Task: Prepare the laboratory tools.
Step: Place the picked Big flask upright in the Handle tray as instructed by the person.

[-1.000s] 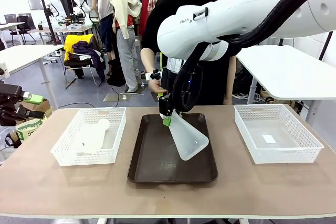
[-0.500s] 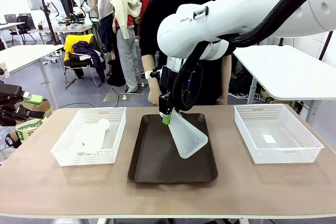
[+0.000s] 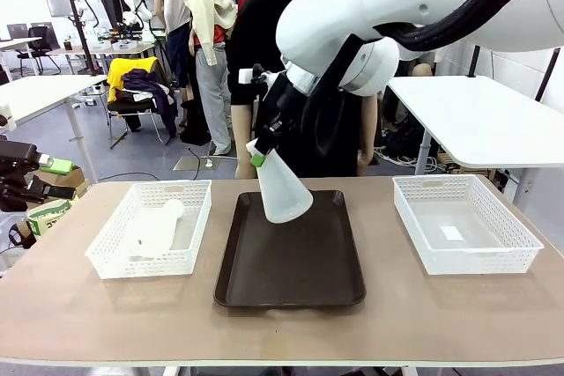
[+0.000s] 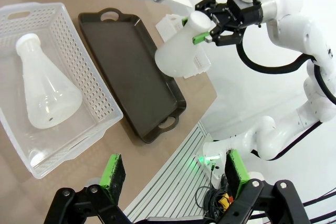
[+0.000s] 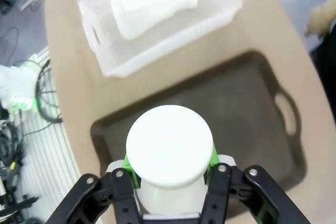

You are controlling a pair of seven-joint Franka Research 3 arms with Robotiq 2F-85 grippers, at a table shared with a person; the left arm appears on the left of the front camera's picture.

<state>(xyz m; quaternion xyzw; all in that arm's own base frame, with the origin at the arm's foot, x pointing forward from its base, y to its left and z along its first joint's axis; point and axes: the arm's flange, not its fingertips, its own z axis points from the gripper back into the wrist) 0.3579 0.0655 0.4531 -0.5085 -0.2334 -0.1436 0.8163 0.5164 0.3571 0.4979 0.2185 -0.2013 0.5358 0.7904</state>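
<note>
Clamping the short neck of one flask point(image 3: 284, 193) between the green pads of the right gripper point(image 3: 256, 157), with the jaws narrowed onto it. Carrying that flask in the air above the far end of the tray point(image 3: 291, 275), nearer the tray's far-left corner, with the base hanging clear of the tray floor.

Holding the long axis tilted: neck pointing up and toward the far left, wide base pointing down and toward the near right. Judging the coming move as a set-down on the tray, and therefore as turning on this tilt: needing to swing the base under the neck until the axis is standing upright, then lowering straight down, since a tilted base is likely to land on its rim and tip.

Noting the second flask point(image 3: 157, 228) lying on its side in the left basket point(image 3: 198, 189), near the left edge of the table point(image 3: 88, 314), neck toward the basket's far edge and base toward its near edge.

Hanging the left gripper point(image 4: 173, 174) off the table's left edge, jaws spread wide and gripping nothing, well apart from both flasks. Judging the left arm as the nearer one to the flask in the basket, and the right arm as committed to the flask over the tray
</note>
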